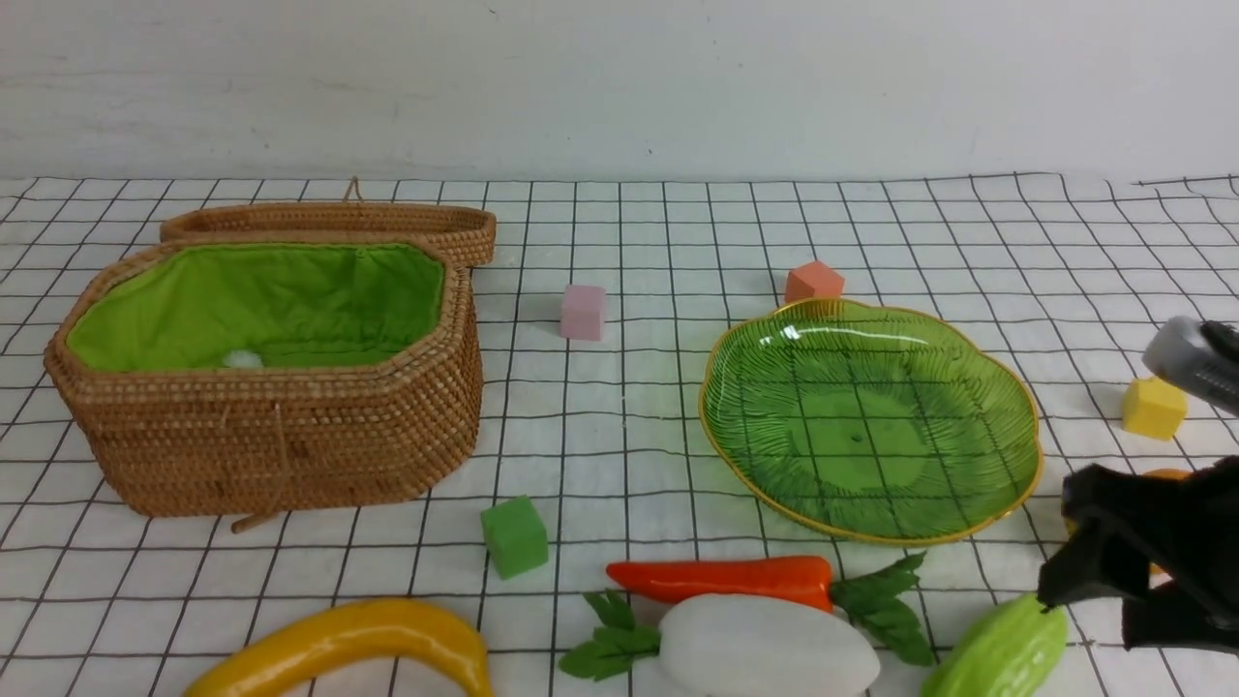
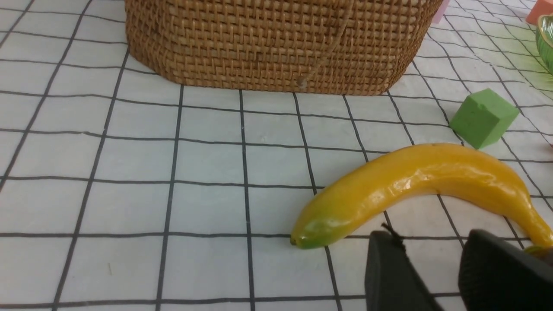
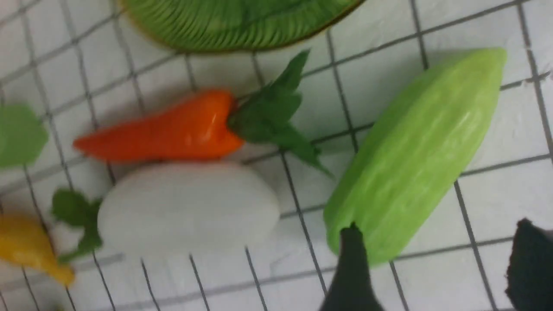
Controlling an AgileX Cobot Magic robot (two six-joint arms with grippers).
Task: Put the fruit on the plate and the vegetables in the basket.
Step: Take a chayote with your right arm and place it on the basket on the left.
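The banana (image 1: 348, 639) is yellow, the carrot (image 1: 721, 579) orange, the plate (image 1: 871, 416) ribbed green.

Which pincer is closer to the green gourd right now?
Right. The right pincer hangs at the gourd's end; the left pincer sits by the banana, well away.

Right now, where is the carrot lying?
In the front view the carrot lies right of centre, between the plate and the white radish, its leaves pointing toward the robot's right.
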